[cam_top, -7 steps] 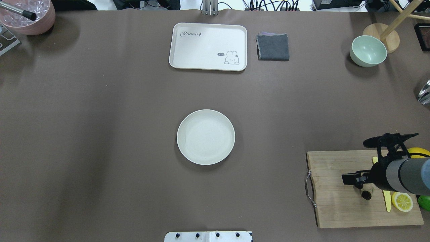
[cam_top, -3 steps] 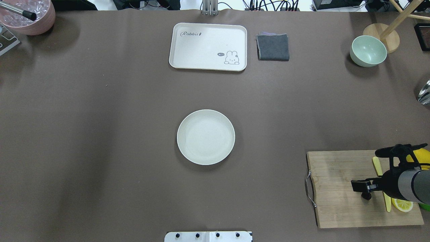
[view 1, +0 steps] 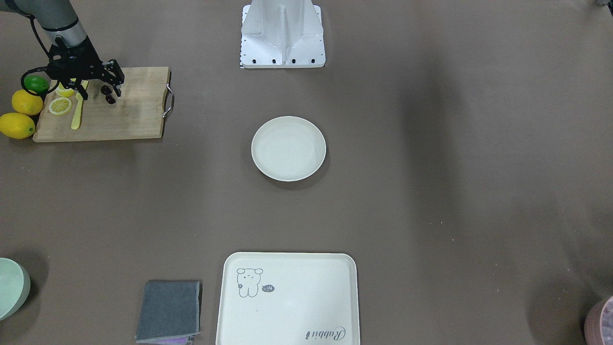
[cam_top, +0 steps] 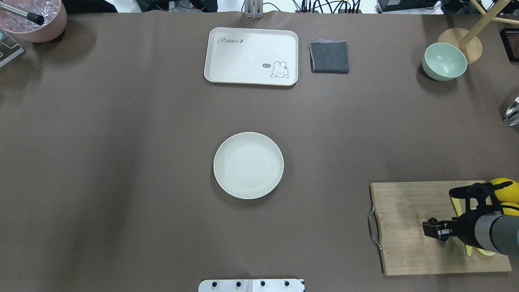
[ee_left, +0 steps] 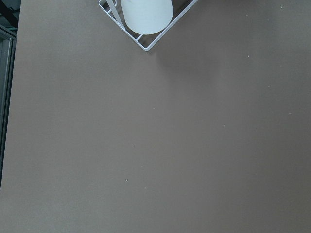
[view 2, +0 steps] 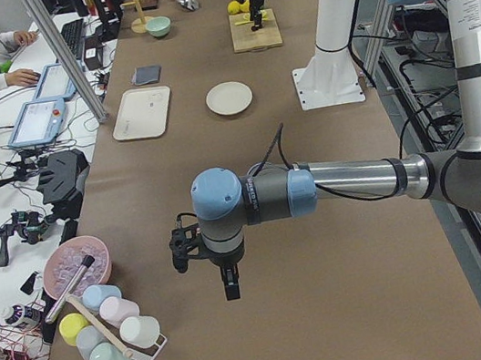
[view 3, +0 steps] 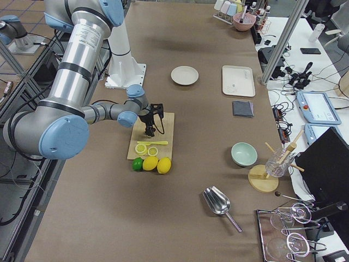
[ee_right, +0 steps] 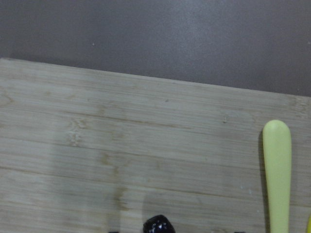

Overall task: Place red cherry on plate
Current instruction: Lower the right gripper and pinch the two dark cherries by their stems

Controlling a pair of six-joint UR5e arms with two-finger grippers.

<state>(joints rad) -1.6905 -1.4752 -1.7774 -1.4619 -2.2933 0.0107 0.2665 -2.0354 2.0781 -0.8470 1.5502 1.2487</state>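
The red cherry [view 1: 108, 94], a dark pair, lies on the wooden cutting board [view 1: 129, 115] at the table's right end. It also shows at the bottom edge of the right wrist view [ee_right: 159, 224]. My right gripper [view 1: 115, 82] points down right over the cherry, open and low above the board. In the overhead view the right gripper [cam_top: 433, 230] hides the cherry. The plate [cam_top: 248, 165], round, cream-white and bare, sits at the table's centre, far from the board. My left gripper [view 2: 230, 285] hangs over bare table at the left end; I cannot tell its state.
On the board lie a yellow knife [view 1: 76, 115] and two lemon slices [view 1: 60, 106], with two lemons [view 1: 17, 125] and a lime [view 1: 36, 84] beside it. At the far side are a rabbit tray [cam_top: 251, 56], a grey cloth [cam_top: 329, 56] and a mint bowl [cam_top: 445, 61].
My right gripper has moved toward the robot's side along the board and come lower, so it now covers the cherry in the overhead view. Nothing else moved.
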